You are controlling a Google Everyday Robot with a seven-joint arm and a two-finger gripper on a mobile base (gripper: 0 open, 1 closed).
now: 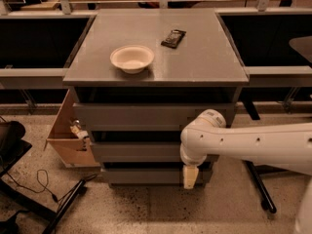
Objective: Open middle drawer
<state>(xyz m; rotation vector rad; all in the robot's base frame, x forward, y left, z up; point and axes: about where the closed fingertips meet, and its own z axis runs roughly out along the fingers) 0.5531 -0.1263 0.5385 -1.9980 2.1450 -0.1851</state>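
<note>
The grey cabinet has three stacked drawer fronts. The middle drawer (pixel 136 151) is the flat handleless grey front between the taller top front (pixel 146 115) and the bottom front (pixel 141 175). It sits flush with the others, with a dark gap above it. My white arm (pixel 243 143) reaches in from the right and covers the right end of the middle drawer. My gripper (pixel 190 177) hangs downward from the wrist, in front of the right part of the bottom front and just below the middle drawer's level.
A white bowl (pixel 132 58) and a dark snack packet (pixel 173 38) lie on the cabinet top (pixel 204 67). An open cardboard box (pixel 68 138) stands at the cabinet's left. Black cables and a stand (pixel 58 204) lie on the floor at left, and a chair leg (pixel 258 189) at right.
</note>
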